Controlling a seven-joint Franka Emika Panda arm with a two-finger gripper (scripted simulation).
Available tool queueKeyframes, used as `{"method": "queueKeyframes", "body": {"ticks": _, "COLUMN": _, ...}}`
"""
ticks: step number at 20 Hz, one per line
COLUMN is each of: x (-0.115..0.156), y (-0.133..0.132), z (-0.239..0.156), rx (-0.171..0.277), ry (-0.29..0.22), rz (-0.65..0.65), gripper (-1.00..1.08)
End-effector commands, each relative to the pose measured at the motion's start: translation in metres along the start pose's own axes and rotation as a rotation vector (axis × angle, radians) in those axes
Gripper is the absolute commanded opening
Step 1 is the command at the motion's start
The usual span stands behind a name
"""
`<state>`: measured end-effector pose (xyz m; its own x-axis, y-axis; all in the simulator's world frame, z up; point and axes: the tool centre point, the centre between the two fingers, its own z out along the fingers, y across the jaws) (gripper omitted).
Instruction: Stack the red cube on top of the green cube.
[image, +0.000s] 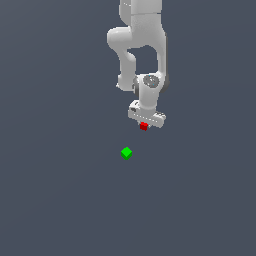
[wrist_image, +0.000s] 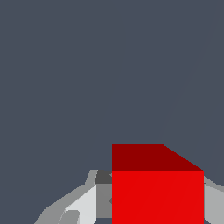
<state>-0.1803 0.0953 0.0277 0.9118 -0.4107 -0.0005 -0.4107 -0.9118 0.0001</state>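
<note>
In the exterior view the white arm (image: 140, 40) comes down from the top centre of the frame, and its hand (image: 145, 123) sits a little above the middle, pinching the red cube (image: 144, 126) between its fingers. The green cube (image: 126, 153) lies alone on the grey desk (image: 60, 200), lower and toward the left of the red cube, apart from it. In the wrist view the red cube (wrist_image: 157, 192) fills the lower right, with pale fingers (wrist_image: 83, 205) pressed against its sides.
</note>
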Motion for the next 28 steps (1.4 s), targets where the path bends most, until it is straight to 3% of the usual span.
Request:
{"method": "queueKeyframes", "body": {"ticks": 1, "x": 0.000, "y": 0.000, "z": -0.007, "rx": 0.001, "ry": 0.001, "rz": 0.000, "gripper": -1.00}}
{"method": "queueKeyframes", "body": {"ticks": 17, "x": 0.000, "y": 0.000, "z": -0.084, "rx": 0.000, "ry": 0.001, "rz": 0.001, "gripper": -1.00}}
{"method": "queueKeyframes", "body": {"ticks": 28, "x": 0.005, "y": 0.001, "z": -0.090, "rx": 0.000, "ry": 0.001, "rz": 0.001, "gripper": -1.00}}
